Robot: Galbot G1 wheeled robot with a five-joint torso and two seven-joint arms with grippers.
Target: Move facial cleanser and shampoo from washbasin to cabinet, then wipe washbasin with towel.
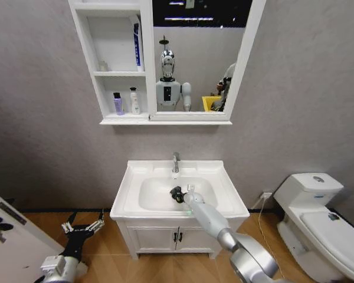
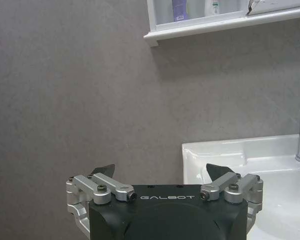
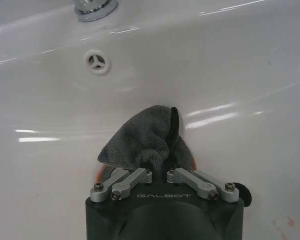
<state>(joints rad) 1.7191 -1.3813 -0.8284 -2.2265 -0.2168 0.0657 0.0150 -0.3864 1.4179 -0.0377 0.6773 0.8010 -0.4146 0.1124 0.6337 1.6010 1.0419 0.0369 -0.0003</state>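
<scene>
Wiping step is in hand. The right gripper is reaching down into the bowl of the washbasin, its fingers clamped together on the towel, which is bunching up dark grey against the white ceramic. The cloth is pressing on the bowl wall on the near side of the drain, with the faucet beyond it.

Two bottles, one purple and one white, are standing side by side on the lower shelf of the cabinet beside the mirror, so the moving part of the task is looking finished; none are sitting on the basin rim.

The left gripper is held out level beside the vanity, above basin height, fingers spread apart and holding nothing.

Judgement: the next move is calling for steady downward contact while sweeping the cloth across the bowl and then the flat rim, steering clear of the faucet.
</scene>
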